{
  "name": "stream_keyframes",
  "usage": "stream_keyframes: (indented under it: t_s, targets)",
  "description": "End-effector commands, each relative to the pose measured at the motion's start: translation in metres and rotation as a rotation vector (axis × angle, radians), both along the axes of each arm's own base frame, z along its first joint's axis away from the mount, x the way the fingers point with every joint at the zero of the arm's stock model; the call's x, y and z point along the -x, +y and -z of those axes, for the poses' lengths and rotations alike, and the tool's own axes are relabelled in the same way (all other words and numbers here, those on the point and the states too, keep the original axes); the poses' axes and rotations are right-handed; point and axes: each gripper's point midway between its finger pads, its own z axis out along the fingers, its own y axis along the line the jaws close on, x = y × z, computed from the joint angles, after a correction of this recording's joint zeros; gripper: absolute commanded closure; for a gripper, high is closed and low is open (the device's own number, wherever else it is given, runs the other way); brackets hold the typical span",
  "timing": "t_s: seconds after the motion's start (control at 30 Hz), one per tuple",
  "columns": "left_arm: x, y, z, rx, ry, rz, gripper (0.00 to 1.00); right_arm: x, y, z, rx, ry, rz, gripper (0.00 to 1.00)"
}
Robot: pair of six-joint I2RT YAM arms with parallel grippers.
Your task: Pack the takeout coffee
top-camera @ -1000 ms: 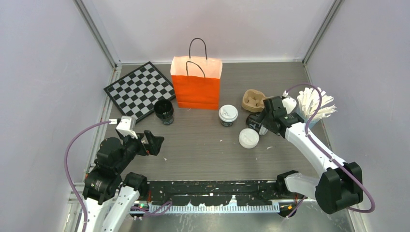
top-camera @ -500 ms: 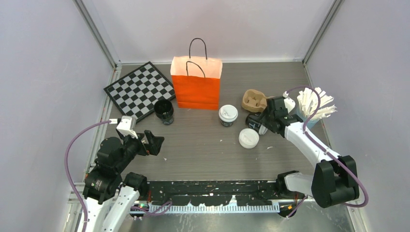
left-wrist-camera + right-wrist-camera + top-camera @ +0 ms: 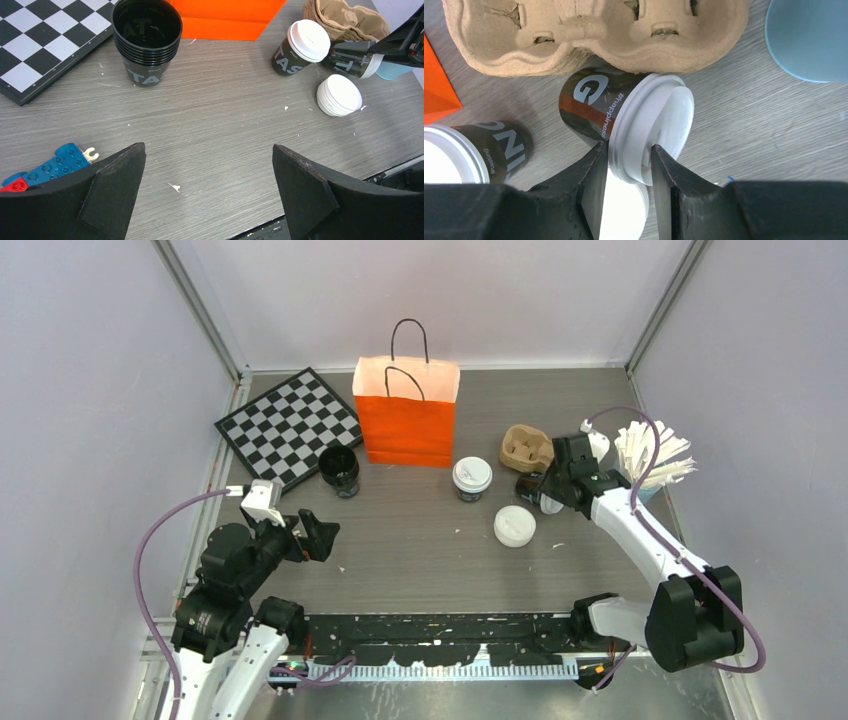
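One takeout coffee [image 3: 591, 107], a dark cup with a white sip lid [image 3: 659, 120], lies on its side against the cardboard carrier [image 3: 594, 30]. My right gripper [image 3: 629, 150] is shut on that lid's rim, one finger on each side. In the top view this cup [image 3: 529, 485] sits under the right gripper [image 3: 546, 496]. A second lidded coffee [image 3: 472, 477] stands upright to its left, near the orange bag [image 3: 406, 420]. My left gripper [image 3: 209, 190] hangs open over bare table at the near left, its jaws far apart with nothing between them.
A stack of loose white lids [image 3: 514, 526] lies just in front of the right gripper. Stacked black lidless cups [image 3: 339, 470] stand beside a chessboard [image 3: 285, 425]. A blue cup of white stirrers [image 3: 650, 455] is at the right. Toy bricks [image 3: 55, 165] lie near the left gripper.
The right gripper's jaws have narrowed onto the tipped cup's lid, and its arm has shifted slightly toward the carrier. The left arm has not moved.
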Motion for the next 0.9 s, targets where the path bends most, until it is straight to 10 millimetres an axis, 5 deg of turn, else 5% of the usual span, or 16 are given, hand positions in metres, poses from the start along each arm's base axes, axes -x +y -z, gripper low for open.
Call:
stream_keyframes:
  t_s: [0.0,0.37,0.87]
  targets:
    - [-0.005,0.000,-0.008,-0.006,-0.044,0.002,0.00,0.002,-0.011,-0.017,0.145,0.057,-0.063,0.59]
    - [-0.004,0.001,-0.008,-0.006,-0.049,0.001,0.00,0.001,0.009,-0.026,0.424,0.191,-0.251,0.60]
    - [-0.003,0.003,-0.011,-0.005,-0.064,-0.008,0.00,-0.019,0.063,-0.030,0.710,0.309,-0.544,0.57]
